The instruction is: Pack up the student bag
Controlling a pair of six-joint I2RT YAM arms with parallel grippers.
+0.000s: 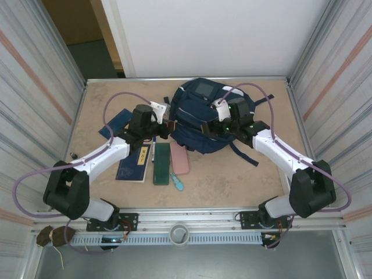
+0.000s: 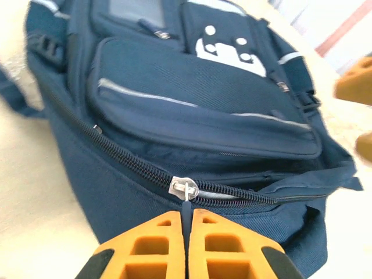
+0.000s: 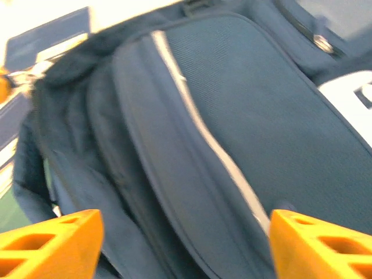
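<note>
I read the left gripper pinched on the zipper pull of the student bag directly ahead, and the right gripper wide, bag beyond its 2 fingers.

I find no text, brand or number that I can read. The white label patch on the student bag carries only dark dots and blocky shapes, no legible letters. The blue booklet left of the bag bears a yellow mark too small to read.
</note>
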